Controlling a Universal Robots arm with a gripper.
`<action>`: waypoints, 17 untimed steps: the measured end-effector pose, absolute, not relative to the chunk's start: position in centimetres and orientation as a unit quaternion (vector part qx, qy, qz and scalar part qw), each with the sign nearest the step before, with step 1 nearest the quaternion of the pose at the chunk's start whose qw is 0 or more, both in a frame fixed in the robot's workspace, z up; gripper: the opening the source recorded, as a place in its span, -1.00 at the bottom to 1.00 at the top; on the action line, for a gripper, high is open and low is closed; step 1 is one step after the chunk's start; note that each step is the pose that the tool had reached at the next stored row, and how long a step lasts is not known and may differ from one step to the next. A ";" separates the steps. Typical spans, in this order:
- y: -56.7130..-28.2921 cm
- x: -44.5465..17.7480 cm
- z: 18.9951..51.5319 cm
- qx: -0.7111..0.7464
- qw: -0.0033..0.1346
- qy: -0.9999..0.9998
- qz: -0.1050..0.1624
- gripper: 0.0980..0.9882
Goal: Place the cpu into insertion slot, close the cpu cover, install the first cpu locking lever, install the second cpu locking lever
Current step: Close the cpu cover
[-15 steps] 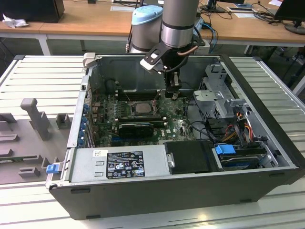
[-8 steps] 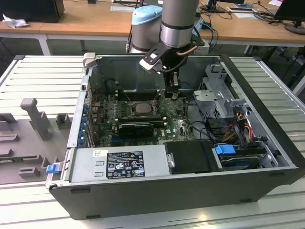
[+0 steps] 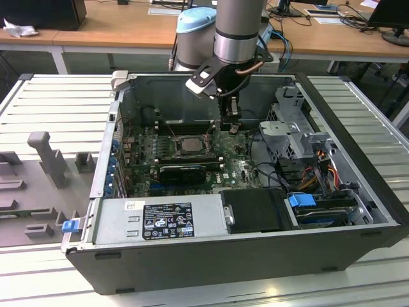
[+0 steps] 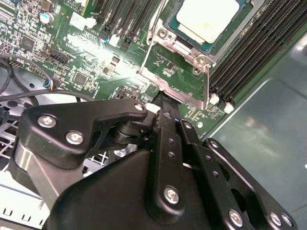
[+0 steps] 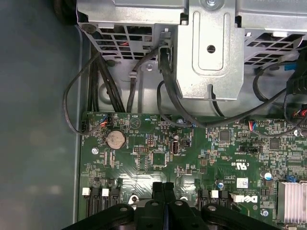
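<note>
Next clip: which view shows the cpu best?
The second wrist view: the cpu sits close and large, its pale top plainly seen, partly cut by the frame edge. The exterior view shows the cpu as a small square on the motherboard. The first wrist view faces a coin cell elsewhere on the board.

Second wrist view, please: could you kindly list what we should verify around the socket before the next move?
1. Small flat square cpu with a pale silvery top seated in its socket: ok, it lies flat inside the frame.
2. Thin metal cpu cover with a square window closed over the cpu: not ok, it is swung off and the chip's top is bare.
3. Black gripper at the cover: ok, its shut tips meet the cover's edge. Whether they pinch it: cannot tell.
4. Locking levers latched: cannot tell.
</note>
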State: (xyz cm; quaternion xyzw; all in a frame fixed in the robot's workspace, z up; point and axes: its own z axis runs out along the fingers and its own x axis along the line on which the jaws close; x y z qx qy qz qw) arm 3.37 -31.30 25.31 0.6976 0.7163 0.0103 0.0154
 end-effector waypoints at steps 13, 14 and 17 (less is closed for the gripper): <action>-31.3 3.1 25.3 0.698 0.015 0.716 0.010 -0.98; -31.3 3.1 25.3 0.698 0.015 0.716 0.010 -0.98; -31.3 3.0 25.3 0.698 0.015 0.716 0.010 -0.98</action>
